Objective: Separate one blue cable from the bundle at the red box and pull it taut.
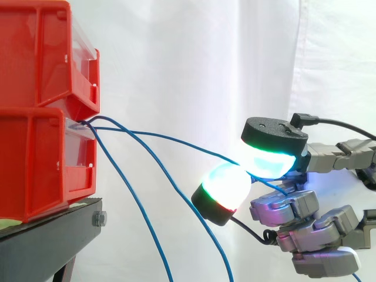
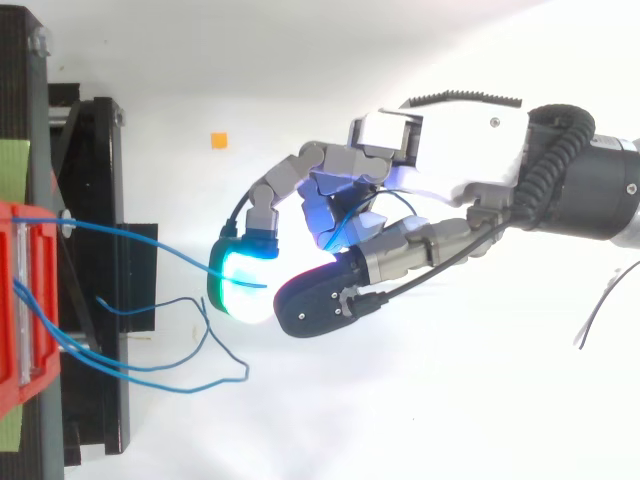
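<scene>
**A:** Which step is the robot at?

**B:** The picking-out looks done. The hand (image 2: 450,150) has one blue cable (image 1: 176,141) pinched between two glowing pads (image 1: 223,185), one above the line and one below, while the other fingers curl loosely under them at the lower right of the side view.

**A:** Where does that cable run?

**B:** It leaves the front of the red box (image 1: 41,164) at the left, just under the upper bin (image 1: 41,53), and crosses the middle of the frame to the pinch. From above, it goes from the box at the left edge straight to the pad. The slack cables (image 1: 126,187) drop away towards the bottom edge, well apart from the held one.

**A:** Is it taut?

**B:** Not quite, by the look of it. The line bows gently upward between box and pads, so the pulling seems only part done.

**A:** So what does the next move call for?

**B:** Probably drawing the hand away from the box, towards the right of the frame, with the pinch kept firm so the thin line cannot slide through the pads. It should stop once the bow straightens, since a hard tug might shift the box on the black stand (image 1: 53,235).
</scene>
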Tool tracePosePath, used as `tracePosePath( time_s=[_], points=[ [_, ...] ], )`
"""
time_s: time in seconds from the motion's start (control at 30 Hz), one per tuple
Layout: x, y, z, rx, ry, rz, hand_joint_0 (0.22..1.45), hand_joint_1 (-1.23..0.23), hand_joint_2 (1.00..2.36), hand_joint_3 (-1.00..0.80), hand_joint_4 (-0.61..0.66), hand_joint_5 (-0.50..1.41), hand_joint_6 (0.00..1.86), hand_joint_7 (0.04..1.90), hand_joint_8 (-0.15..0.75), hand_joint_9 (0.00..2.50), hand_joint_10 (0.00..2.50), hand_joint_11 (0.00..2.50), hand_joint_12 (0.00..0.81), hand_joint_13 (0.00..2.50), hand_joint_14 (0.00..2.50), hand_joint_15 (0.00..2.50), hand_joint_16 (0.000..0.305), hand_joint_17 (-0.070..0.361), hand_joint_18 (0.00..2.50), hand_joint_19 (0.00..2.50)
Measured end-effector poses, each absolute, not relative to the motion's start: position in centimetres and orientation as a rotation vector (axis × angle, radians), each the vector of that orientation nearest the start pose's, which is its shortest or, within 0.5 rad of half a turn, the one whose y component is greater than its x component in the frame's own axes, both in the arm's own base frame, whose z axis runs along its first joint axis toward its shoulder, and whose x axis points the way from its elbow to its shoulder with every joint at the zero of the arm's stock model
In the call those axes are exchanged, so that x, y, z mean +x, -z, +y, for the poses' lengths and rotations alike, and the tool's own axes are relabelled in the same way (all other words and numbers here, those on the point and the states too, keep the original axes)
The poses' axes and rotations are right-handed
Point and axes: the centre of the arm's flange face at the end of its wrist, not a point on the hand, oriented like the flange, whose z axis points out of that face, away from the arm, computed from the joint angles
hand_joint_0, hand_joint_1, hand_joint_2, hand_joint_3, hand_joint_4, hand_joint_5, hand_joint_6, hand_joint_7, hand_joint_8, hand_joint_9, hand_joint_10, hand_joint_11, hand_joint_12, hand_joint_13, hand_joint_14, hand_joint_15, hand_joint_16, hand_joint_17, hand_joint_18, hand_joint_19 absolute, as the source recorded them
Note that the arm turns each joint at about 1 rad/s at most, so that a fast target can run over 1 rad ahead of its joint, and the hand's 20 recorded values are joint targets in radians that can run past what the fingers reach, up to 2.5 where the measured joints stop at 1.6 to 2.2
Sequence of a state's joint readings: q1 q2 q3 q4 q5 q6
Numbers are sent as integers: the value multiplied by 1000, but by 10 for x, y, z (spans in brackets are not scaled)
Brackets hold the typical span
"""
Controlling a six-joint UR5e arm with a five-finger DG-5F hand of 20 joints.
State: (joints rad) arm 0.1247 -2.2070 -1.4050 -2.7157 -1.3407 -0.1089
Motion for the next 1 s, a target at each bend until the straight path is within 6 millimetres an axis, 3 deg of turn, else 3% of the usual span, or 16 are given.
tracePosePath(
  time_s=[1.0],
  points=[
    [708, -223, -68, 1206, -1024, 1222, 661, -760, 1021, -168, -268, -161, 866, 914, 180, 448, 2500, 2046, 391, 965, 2500, 1212, 43, 97, 1314, 1203]
  ],
)
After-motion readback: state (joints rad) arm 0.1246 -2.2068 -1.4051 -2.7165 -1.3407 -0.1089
